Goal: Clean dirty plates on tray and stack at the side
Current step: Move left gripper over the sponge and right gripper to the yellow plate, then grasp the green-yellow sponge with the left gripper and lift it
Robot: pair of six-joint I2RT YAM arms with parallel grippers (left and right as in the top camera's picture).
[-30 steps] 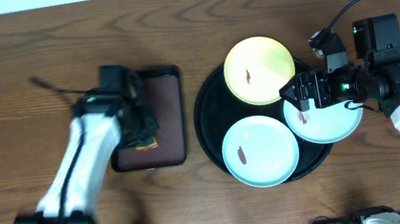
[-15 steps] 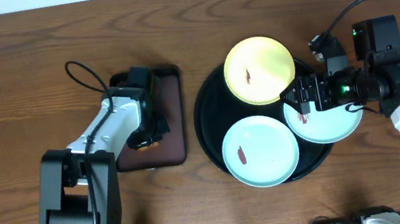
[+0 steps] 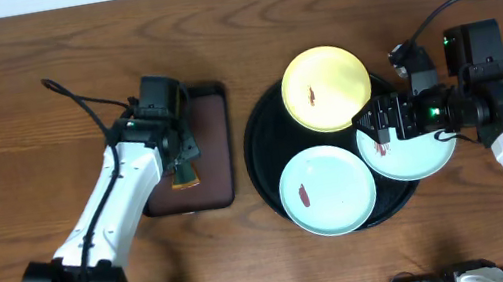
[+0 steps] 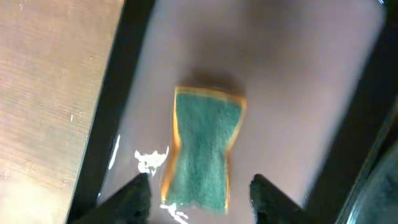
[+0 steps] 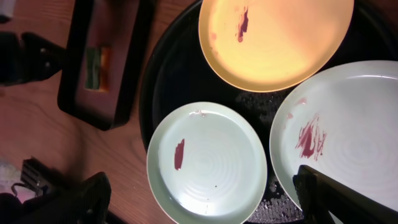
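Three smeared plates lie on the round black tray (image 3: pixel 258 150): a pale yellow plate (image 3: pixel 326 89) at the back, a mint plate (image 3: pixel 327 190) in front, and a mint plate (image 3: pixel 410 151) on the right, overhanging the rim. My right gripper (image 3: pixel 380 123) is open over the right plate's left edge. In the right wrist view the front mint plate (image 5: pixel 208 162) appears between the open fingers; the yellow plate (image 5: pixel 277 40), the right plate (image 5: pixel 348 130) and the black tray (image 5: pixel 171 68) also show. My left gripper (image 3: pixel 175 151) is open just above a green sponge (image 4: pixel 205 149).
The sponge (image 3: pixel 185 178) lies in a small rectangular dark-brown tray (image 3: pixel 217 146) left of the black tray, also in the right wrist view (image 5: pixel 78 81). Bare wood tabletop (image 3: pixel 17 128) lies around. A cable loops from the left arm.
The left arm's elbow swung in and back out while its gripper stayed over the small tray and sponge. The right arm and plates have not moved.
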